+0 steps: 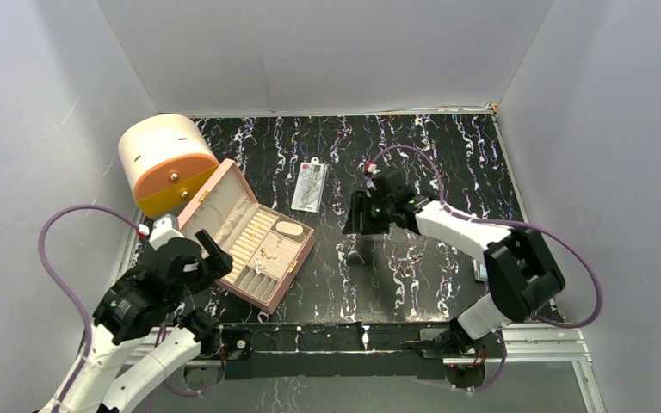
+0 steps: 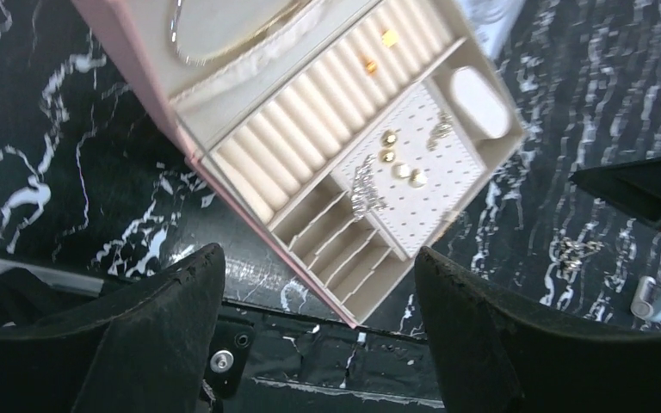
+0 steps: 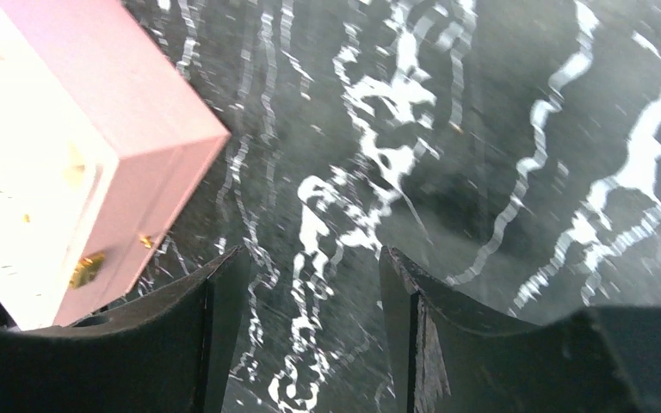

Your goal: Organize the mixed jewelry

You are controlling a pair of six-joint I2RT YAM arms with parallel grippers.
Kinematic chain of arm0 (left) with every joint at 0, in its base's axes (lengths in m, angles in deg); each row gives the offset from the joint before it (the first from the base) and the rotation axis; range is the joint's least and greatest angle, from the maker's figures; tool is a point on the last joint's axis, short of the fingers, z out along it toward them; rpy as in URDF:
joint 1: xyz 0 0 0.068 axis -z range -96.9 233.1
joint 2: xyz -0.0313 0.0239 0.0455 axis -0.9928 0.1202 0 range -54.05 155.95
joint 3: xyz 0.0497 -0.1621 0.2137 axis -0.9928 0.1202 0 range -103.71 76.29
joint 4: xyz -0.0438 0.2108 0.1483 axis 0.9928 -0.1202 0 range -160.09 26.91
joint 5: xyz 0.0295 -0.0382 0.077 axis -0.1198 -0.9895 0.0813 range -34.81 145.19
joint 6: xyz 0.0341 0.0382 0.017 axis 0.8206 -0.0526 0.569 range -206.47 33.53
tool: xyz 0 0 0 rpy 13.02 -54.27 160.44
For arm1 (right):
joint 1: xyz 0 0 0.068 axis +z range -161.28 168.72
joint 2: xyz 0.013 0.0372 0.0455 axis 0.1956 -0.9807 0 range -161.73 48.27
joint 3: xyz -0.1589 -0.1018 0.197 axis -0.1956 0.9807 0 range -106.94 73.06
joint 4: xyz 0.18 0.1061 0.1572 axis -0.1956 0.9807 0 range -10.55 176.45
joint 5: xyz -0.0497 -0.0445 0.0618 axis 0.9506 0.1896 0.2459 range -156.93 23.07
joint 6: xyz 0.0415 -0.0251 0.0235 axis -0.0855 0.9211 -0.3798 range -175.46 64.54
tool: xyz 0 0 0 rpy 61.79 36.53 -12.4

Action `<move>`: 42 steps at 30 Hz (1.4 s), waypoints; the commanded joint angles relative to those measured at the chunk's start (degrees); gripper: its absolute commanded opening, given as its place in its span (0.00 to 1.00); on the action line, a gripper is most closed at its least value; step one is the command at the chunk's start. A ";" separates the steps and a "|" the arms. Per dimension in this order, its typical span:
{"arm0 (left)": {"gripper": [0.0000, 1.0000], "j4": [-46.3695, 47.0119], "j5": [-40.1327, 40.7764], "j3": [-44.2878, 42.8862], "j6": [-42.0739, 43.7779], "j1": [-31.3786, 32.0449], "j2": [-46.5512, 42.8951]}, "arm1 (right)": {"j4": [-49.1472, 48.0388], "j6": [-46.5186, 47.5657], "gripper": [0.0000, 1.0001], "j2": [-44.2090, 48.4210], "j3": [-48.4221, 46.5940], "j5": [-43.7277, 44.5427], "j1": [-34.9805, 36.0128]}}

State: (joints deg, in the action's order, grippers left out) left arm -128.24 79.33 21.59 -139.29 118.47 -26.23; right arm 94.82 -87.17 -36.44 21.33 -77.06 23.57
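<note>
Pink jewelry box (image 3: pixel 129 138) open for sorting, loose chains (image 2: pixel 572 251) at its three o'clock; left gripper (image 2: pixel 318 267), right gripper (image 3: pixel 310 267) hover, jaws wide, empty.

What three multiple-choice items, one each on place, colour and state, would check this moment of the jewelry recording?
1. Where on the table does the pink box sit?
A. left side
B. right side
C. far back centre

2. What colours is the round case at the back left?
A. blue and green
B. cream and orange
C. all black

3. How is the right tool?
A. shut on a chain
B. shut on a packet
C. open, holding nothing

Key:
1 A, the top view shows it left of centre.
2 B, it has a cream body with an orange band.
3 C, its fingers stand apart with only tabletop between them.
</note>
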 commanded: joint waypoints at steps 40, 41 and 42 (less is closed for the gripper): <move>0.76 4.19 -5.15 12.86 -13.39 0.22 9.86 | -17.55 -0.47 0.67 -22.90 -21.05 -18.92 7.93; 0.77 3.64 -5.56 12.41 -12.60 0.22 10.16 | -17.61 -0.52 0.67 -22.55 -20.66 -18.92 7.96; 0.77 3.28 -6.00 11.82 -11.55 0.22 10.51 | -17.77 -0.55 0.67 -22.23 -20.07 -19.00 8.10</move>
State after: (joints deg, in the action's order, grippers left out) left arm -119.87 78.85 35.30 -152.90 118.58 -17.78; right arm 79.33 -88.24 -59.91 2.21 -94.57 31.13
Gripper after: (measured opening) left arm 0.767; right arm 0.674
